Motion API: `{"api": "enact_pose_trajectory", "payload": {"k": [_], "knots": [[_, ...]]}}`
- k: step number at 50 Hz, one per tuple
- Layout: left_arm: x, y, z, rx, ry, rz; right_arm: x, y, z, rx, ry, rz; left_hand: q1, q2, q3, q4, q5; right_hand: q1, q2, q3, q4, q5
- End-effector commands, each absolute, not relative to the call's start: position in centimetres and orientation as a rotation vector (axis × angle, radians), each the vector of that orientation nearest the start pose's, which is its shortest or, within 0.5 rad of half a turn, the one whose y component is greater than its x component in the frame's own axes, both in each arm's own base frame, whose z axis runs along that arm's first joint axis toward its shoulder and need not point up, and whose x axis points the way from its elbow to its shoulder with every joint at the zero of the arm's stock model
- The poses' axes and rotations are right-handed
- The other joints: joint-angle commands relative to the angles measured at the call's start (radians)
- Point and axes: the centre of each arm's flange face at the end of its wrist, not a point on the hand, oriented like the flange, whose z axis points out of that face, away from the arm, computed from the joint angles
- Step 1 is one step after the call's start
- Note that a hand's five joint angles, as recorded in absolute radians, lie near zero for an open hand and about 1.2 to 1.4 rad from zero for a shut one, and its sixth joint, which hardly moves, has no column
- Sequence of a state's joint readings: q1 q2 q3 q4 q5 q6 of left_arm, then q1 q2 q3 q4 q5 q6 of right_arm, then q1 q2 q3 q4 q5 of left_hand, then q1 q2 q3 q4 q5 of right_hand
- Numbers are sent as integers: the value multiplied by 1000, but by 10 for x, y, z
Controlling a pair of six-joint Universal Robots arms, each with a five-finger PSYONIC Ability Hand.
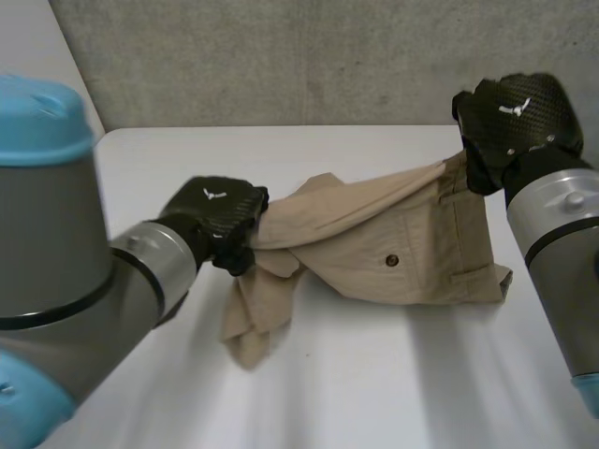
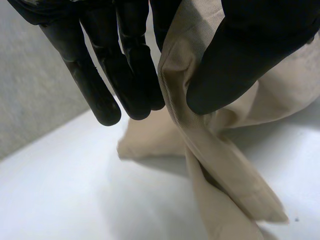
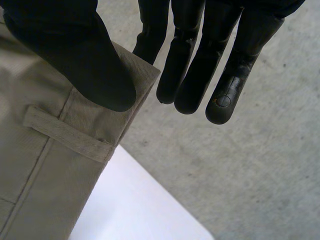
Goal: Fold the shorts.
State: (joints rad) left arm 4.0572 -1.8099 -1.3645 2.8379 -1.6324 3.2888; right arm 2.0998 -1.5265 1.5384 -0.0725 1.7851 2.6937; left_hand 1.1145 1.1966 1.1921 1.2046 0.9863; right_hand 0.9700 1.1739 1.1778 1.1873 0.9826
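Observation:
Beige shorts [image 1: 393, 253] hang stretched between my two hands above the white table [image 1: 393, 374]. My left hand [image 1: 217, 217] is shut on the shorts' left end, with one leg drooping onto the table below it. In the left wrist view, the thumb [image 2: 240, 55] and fingers [image 2: 127, 75] pinch a fold of the cloth [image 2: 172, 75]. My right hand [image 1: 510, 114], raised at the far right, is shut on the waistband corner. In the right wrist view, its thumb [image 3: 75, 60] presses the waistband [image 3: 125, 75] near a belt loop [image 3: 67, 134], the fingers [image 3: 200, 65] pointing straight beyond the cloth.
A grey concrete wall [image 1: 309, 56] stands just behind the table's far edge. The table's rounded corner [image 3: 150, 205] shows at the far left, beyond my left hand. Bare tabletop spreads in front of the shorts.

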Motion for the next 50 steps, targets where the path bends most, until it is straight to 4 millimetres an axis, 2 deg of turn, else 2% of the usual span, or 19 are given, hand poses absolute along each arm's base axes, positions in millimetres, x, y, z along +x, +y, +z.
{"api": "enact_pose_trajectory", "payload": {"k": [1, 4, 9, 12, 16, 20, 24, 25, 28, 29, 30, 32, 33, 35, 37, 39, 44, 48, 50], "knots": [[-295, -175, 286, 1221, 2362, -1928, 260, -218, 308, -1031, 2150, -2314, 282, 200, 204, 192, 235, 426, 222, 218, 209, 239], [-294, -175, 279, 1251, 2357, -1885, 263, -222, 287, -1115, 2234, -2208, 282, 200, 204, 192, 235, 426, 222, 218, 209, 239], [-303, -190, 233, 1321, 2408, -1679, 265, -230, 253, -1197, 2354, -2047, 282, 200, 204, 192, 235, 426, 222, 218, 209, 239], [-308, -197, 220, 1350, 2400, -1633, 267, -234, 239, -1210, 2390, -1991, 282, 200, 204, 192, 235, 426, 222, 218, 209, 239], [-317, -211, 210, 1373, 2375, -1628, 270, -239, 232, -1189, 2392, -1973, 282, 200, 204, 192, 235, 426, 222, 218, 209, 239], [-333, -237, 206, 1336, 2307, -1746, 281, -252, 237, -1101, 2290, -2049, 282, 200, 204, 192, 235, 426, 222, 218, 209, 239], [-346, -276, 228, 1247, 2087, -1989, 294, -271, 258, -981, 2120, -2221, 282, 200, 204, 192, 235, 426, 222, 218, 209, 239], [-351, -290, 244, 1201, 1965, -2095, 299, -280, 277, -911, 2018, -2329, 282, 200, 204, 192, 235, 426, 222, 218, 209, 239], [-359, -304, 279, 1102, 1744, -2267, 306, -291, 310, -796, 1835, -2497, 282, 200, 204, 192, 235, 426, 222, 218, 209, 239], [-363, -309, 305, 1018, 1601, -2370, 309, -295, 334, -715, 1702, -2601, 282, 200, 204, 192, 235, 426, 222, 218, 209, 239], [-364, -310, 318, 975, 1531, -2419, 309, -296, 346, -677, 1636, -2647, 282, 200, 204, 192, 235, 426, 222, 218, 209, 239], [-365, -310, 341, 899, 1415, -2505, 309, -296, 369, -600, 1519, -2727, 282, 200, 204, 192, 235, 426, 222, 218, 209, 239], [-363, -305, 368, 821, 1316, -2586, 307, -292, 390, -539, 1419, -2784, 282, 200, 204, 192, 235, 426, 222, 218, 209, 239], [-359, -295, 393, 762, 1234, -2654, 306, -286, 404, -511, 1358, -2813, 282, 200, 204, 192, 235, 426, 222, 218, 209, 239], [-354, -278, 414, 736, 1192, -2695, 303, -279, 420, -487, 1302, -2837, 282, 200, 204, 192, 235, 426, 222, 218, 209, 239], [-350, -271, 418, 739, 1198, -2693, 301, -275, 426, -481, 1277, -2843, 282, 200, 204, 192, 235, 426, 222, 218, 209, 239], [-344, -256, 387, 840, 1316, -2613, 295, -263, 420, -543, 1346, -2803, 282, 200, 204, 192, 235, 426, 222, 218, 209, 239], [-328, -232, 360, 929, 1419, -2527, 293, -260, 376, -728, 1549, -2650, 282, 200, 204, 192, 235, 426, 222, 218, 209, 239], [-319, -221, 329, 1002, 1515, -2444, 290, -258, 347, -828, 1674, -2546, 282, 200, 204, 192, 235, 426, 222, 218, 209, 239]]}}
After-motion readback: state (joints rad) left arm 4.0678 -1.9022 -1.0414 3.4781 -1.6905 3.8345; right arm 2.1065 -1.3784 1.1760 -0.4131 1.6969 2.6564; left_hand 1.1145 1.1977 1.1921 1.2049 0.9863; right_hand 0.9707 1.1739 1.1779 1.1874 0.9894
